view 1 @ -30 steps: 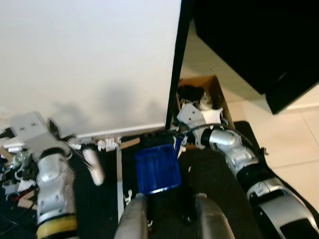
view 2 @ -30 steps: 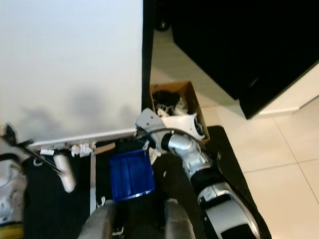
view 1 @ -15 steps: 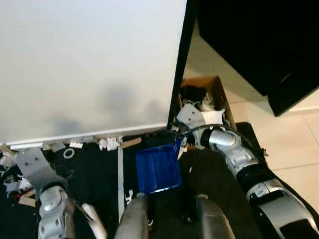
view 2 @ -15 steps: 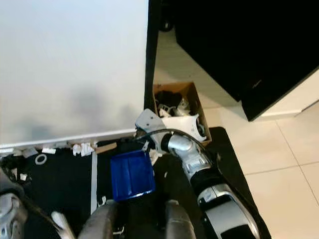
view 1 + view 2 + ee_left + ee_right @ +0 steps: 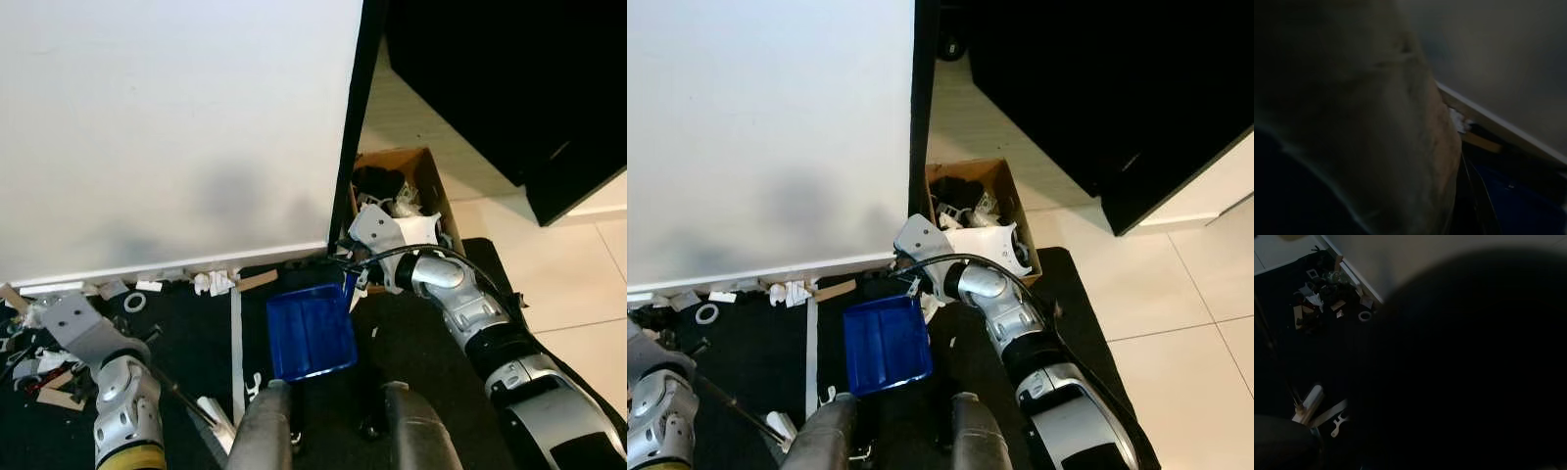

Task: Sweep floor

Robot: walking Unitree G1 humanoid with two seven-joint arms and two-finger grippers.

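A: What does the left eye view show?

B: A black mat (image 5: 411,343) against a white wall (image 5: 176,127), pale tile floor (image 5: 578,264) beyond it. Scattered debris (image 5: 49,377) lies along the baseboard. The right arm (image 5: 470,313) reaches to a blue dustpan (image 5: 311,333), a cardboard box (image 5: 397,191) of scraps just past its wrist.

A: And the right eye view?

B: The left arm (image 5: 656,411) leans a thin dark broom handle (image 5: 730,406) toward a white brush head (image 5: 781,424) on the mat. I cannot tell how its jaws stand.

A: Left wrist view?

B: Dark and blurred: baseboard and a blue edge (image 5: 1518,196) ahead of the jaws.

A: Right wrist view?

B: Mostly shadow, but it catches a tape ring (image 5: 1365,316) and litter. Whether those jaws grip the dustpan, I cannot tell.
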